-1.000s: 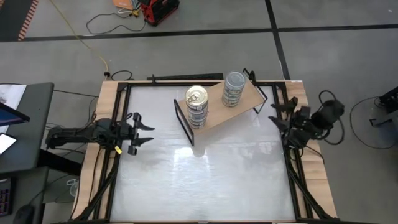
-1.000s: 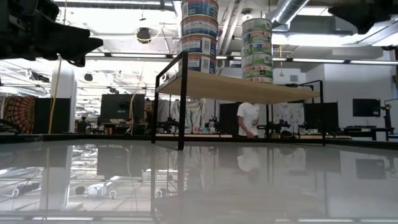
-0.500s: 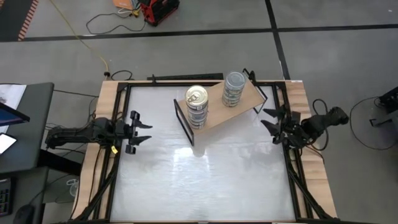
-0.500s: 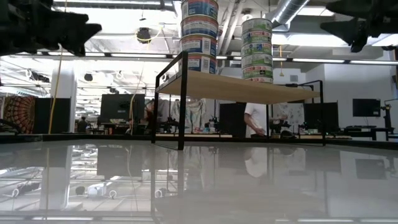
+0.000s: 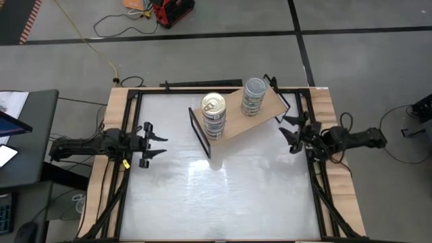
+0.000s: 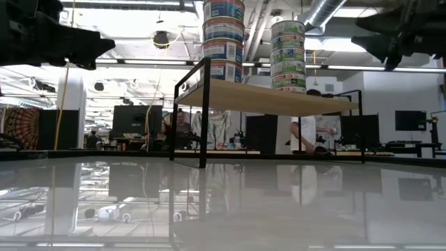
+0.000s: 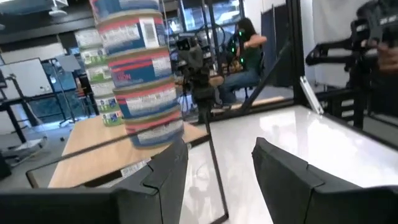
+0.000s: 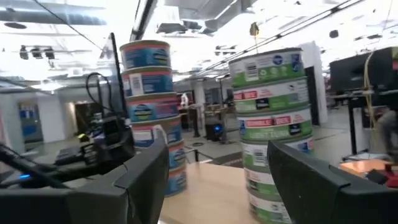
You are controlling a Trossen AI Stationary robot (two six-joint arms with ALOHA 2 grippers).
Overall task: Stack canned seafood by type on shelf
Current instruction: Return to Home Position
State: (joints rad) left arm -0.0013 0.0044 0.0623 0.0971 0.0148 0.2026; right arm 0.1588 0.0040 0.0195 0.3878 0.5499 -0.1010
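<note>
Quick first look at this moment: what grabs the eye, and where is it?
Two tall stacks of tins stand on the wooden shelf at the far side of the table: a blue-labelled stack near the shelf's left end and a green-labelled stack toward its right. Both arms sit wide apart at the table's side edges, with the left gripper and right gripper open, empty and pointing inward.

two upright stacks stand apart on the tan shelf (image 5: 233, 116): blue-labelled tins (image 5: 213, 115) and green-labelled tins (image 5: 253, 96).
</note>
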